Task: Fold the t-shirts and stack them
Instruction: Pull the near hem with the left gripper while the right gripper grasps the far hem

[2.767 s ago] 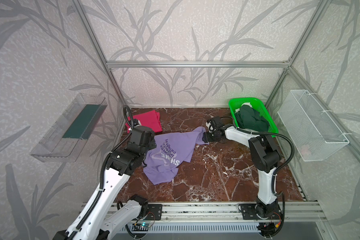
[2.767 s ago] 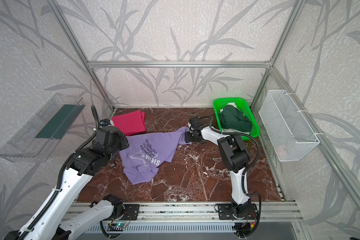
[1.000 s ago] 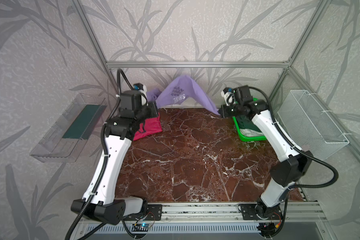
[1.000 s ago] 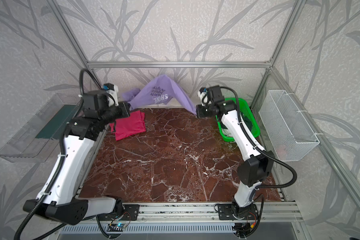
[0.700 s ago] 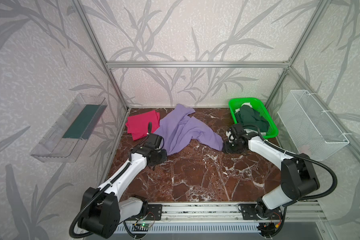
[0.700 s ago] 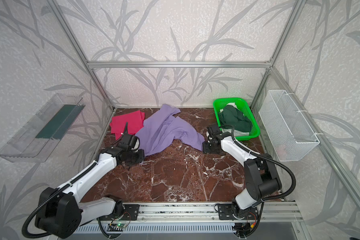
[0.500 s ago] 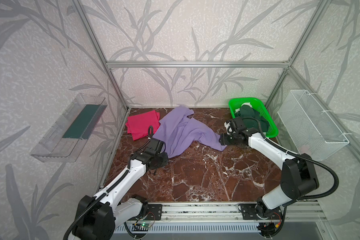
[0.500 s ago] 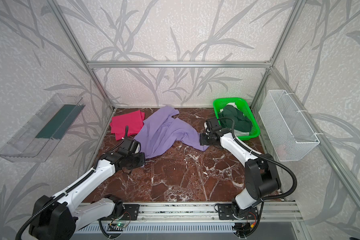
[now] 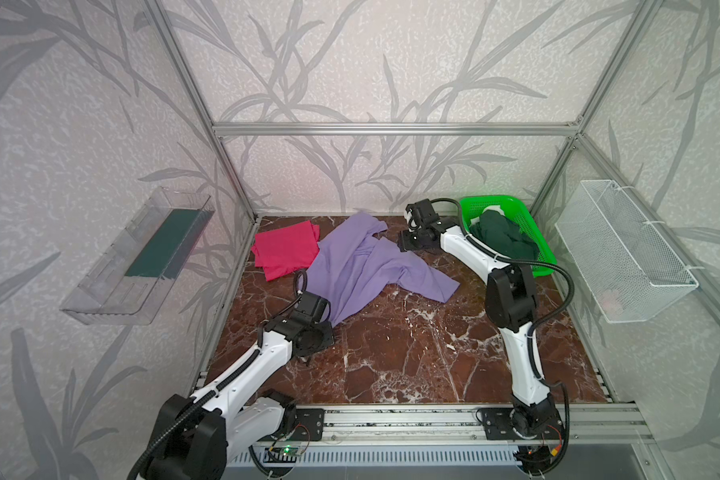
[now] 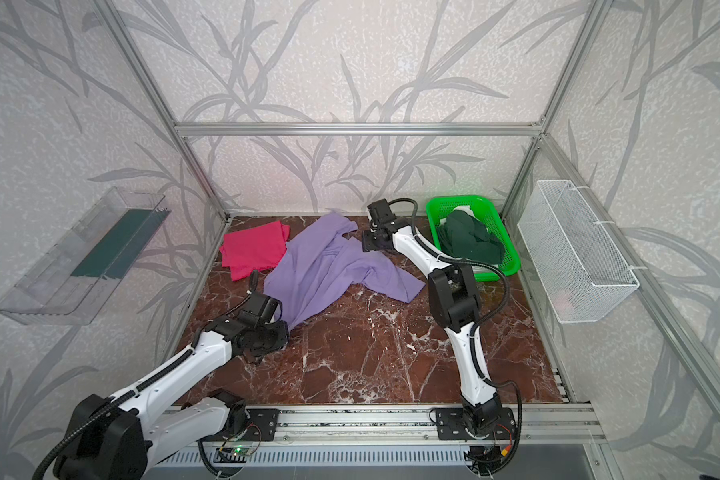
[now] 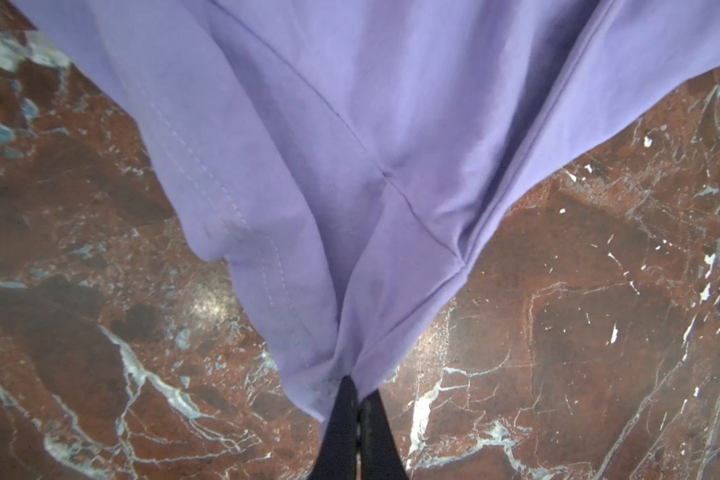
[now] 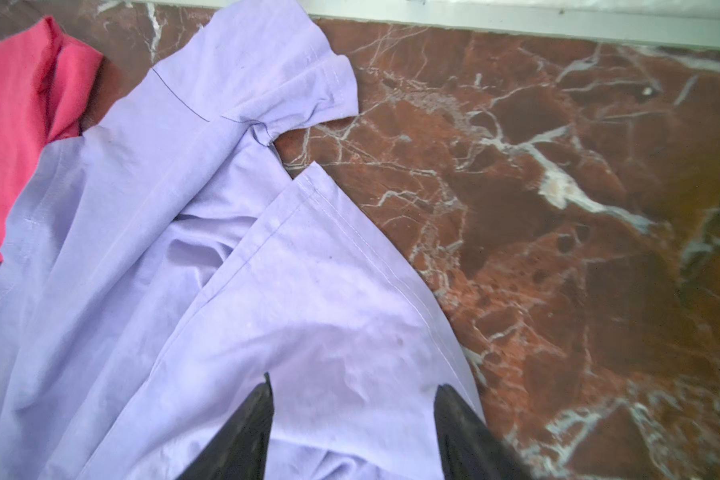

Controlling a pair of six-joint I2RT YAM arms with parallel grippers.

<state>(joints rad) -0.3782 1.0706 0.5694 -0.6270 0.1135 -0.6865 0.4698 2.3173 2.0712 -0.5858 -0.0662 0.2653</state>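
On the marble tabletop (image 9: 412, 353), toward the back and left of centre, the lavender t-shirt (image 9: 362, 266) is lying crumpled and half spread. One flap is trailing out toward the right in both top views (image 10: 391, 282).

- The left gripper (image 11: 356, 390) is sitting low at the shirt's near corner. Its jaws are pressing tight together on a pinch of hem, and cloth is fanning away from the fingertips in the left wrist view. In a top view the same gripper (image 9: 331, 322) is meeting the shirt's pointed near end.
- The right gripper (image 12: 352, 384) is hanging over the shirt's far right part with its jaws standing well apart. Nothing is clamped between them, and purple cloth is lying flat beneath. I cannot tell whether the tips are touching the fabric. In a top view this gripper (image 10: 368, 243) is sitting just beside the green basket (image 10: 458, 199).
- The magenta t-shirt (image 9: 285, 253) is resting folded in the back left corner, its right edge meeting the lavender one.
- A dark green garment (image 9: 504, 241) is lying bunched in the basket, with a scrap of white garment (image 9: 491, 208) showing behind it.
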